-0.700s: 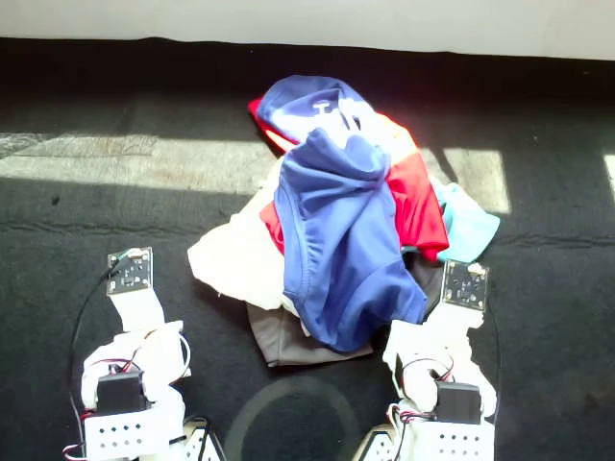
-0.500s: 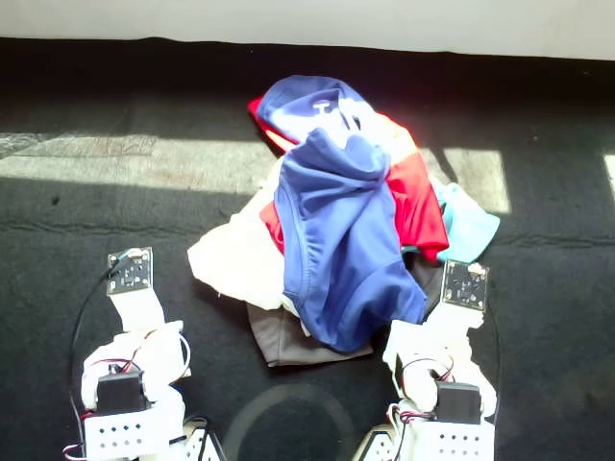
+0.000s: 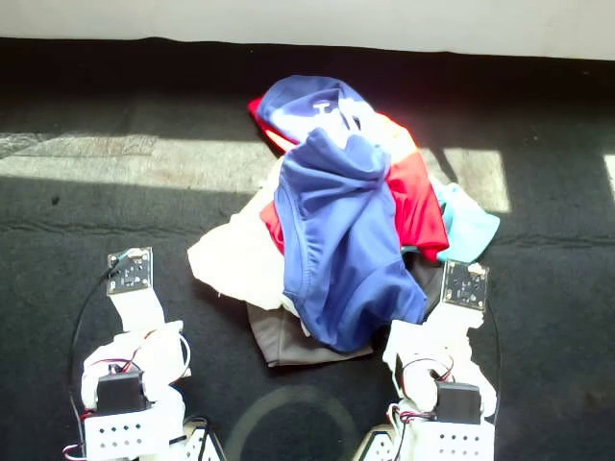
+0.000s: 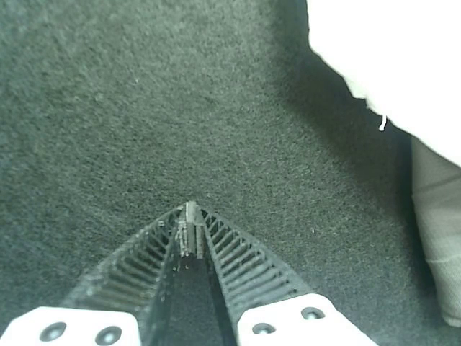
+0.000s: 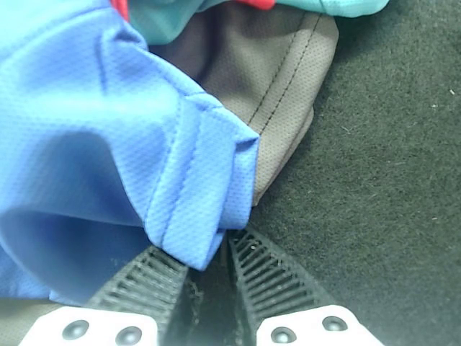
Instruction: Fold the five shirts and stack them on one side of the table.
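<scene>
Shirts [image 3: 327,230] lie heaped mid-table, unfolded, the blue shirt [image 3: 341,240] on top. My left gripper [image 4: 189,225] sits pinched shut over bare table [image 4: 108,108], near-left of the pile. The right gripper [image 5: 213,251] is tucked under the blue hem; it is shut or nearly so, but whether it grips anything I cannot tell.

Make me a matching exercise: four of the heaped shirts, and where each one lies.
Shirts:
1 blue shirt
2 white shirt
3 turquoise shirt
4 brown shirt

Places:
A lowest, showing at the near edge
B on top of the others
C sticking out to the left
D sticking out to the right

Pairs: 1-B, 2-C, 3-D, 4-A
</scene>
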{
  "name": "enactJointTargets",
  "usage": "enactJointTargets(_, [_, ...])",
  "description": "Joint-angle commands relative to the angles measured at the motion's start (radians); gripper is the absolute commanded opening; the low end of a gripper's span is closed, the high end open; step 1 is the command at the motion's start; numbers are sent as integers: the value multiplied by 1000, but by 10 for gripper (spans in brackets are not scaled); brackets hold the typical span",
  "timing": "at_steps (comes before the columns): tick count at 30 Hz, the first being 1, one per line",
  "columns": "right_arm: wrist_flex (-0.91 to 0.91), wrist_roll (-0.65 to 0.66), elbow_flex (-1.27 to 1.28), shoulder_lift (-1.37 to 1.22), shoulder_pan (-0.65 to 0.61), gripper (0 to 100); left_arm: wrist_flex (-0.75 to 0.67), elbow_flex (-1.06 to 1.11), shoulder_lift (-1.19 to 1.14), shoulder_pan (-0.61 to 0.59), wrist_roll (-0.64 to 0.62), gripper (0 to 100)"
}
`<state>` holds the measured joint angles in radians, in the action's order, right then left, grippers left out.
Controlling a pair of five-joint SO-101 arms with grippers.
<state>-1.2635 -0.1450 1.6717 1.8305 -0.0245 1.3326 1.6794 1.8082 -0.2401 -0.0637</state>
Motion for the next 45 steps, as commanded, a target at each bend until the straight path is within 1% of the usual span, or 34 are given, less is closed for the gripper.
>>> enactJointTargets(1, [16,-3,137,7,10,6,2,15,7,8,-2,11])
enactJointTargets(36, [16,-3,137,7,10,6,-2,15,7,12,-2,13])
enactJointTargets(38, [16,-3,137,7,10,6,-55,15,7,7,0,13])
enactJointTargets(45, [16,-3,137,7,10,6,-436,1,7,-22,0,14])
